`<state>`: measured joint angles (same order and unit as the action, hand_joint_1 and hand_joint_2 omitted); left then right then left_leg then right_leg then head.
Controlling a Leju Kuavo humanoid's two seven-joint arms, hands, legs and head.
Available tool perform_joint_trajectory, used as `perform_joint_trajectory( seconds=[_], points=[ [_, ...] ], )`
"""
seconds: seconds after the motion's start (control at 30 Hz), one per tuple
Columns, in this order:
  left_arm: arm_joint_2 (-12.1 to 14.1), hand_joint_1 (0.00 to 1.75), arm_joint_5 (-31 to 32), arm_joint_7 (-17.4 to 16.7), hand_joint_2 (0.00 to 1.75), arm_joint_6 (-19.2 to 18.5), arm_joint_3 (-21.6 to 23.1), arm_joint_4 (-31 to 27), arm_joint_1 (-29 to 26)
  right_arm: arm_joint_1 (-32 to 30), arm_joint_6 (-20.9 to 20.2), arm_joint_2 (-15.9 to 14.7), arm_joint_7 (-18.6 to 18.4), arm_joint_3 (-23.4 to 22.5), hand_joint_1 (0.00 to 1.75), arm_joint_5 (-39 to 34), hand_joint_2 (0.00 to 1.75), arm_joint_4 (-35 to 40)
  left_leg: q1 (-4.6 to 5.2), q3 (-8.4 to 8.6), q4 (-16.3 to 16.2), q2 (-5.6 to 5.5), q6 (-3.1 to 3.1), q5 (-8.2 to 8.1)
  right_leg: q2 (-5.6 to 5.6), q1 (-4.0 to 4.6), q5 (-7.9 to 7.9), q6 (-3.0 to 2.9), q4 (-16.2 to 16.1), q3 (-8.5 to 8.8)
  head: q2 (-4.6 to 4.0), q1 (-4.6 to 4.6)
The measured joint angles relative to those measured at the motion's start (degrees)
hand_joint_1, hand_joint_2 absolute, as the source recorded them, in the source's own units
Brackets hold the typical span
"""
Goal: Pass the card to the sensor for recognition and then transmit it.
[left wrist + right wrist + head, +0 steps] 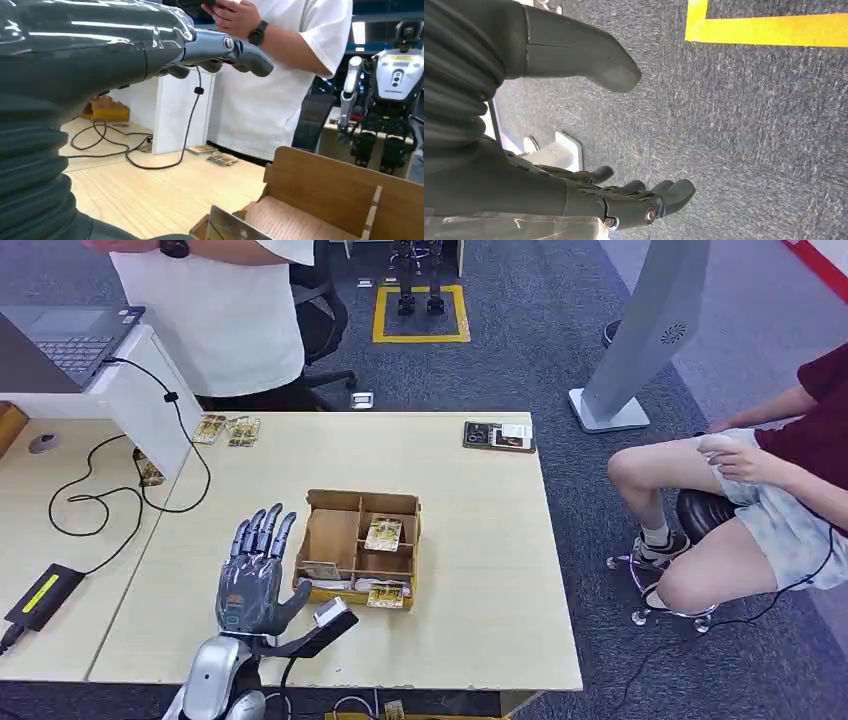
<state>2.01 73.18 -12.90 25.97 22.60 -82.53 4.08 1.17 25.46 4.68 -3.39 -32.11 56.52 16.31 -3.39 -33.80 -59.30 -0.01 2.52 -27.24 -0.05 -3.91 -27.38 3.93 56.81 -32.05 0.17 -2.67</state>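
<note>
A brown cardboard box [335, 535] with several compartments stands in the middle of the pale wooden table [480, 570]. One picture card [383, 533] lies flat in a middle compartment, and more cards [386, 595] stand along the box's near wall. My left hand [255, 575] hovers flat just left of the box, fingers spread and holding nothing, with its thumb near the box's front corner. In the left wrist view its fingers [220, 47] reach out over the table. A black sensor pad [498, 435] lies at the table's far right edge. My right hand [624, 200] hangs over the carpet, fingers apart and empty.
A person in a white shirt [215, 310] stands at the table's far side. Loose cards [227, 430] lie at the far left corner. The left desk carries a laptop [70, 335], cables [90, 495] and a black device [40, 595]. A seated person [740, 500] is on the right.
</note>
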Motion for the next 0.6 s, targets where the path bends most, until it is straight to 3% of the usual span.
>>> perform_joint_trajectory(
  seconds=[0.6],
  points=[
    [-0.07,0.00,-0.76,-0.37,1.75,-2.50,0.15,2.84,1.37,0.26,-0.44,0.02,-0.52,-0.77,0.00,1.88,1.75,0.00,0.00,0.00,0.00,0.01,0.00,0.00,0.01,0.00,0.00,0.00,0.00,-0.02,0.00,0.00]
  ],
)
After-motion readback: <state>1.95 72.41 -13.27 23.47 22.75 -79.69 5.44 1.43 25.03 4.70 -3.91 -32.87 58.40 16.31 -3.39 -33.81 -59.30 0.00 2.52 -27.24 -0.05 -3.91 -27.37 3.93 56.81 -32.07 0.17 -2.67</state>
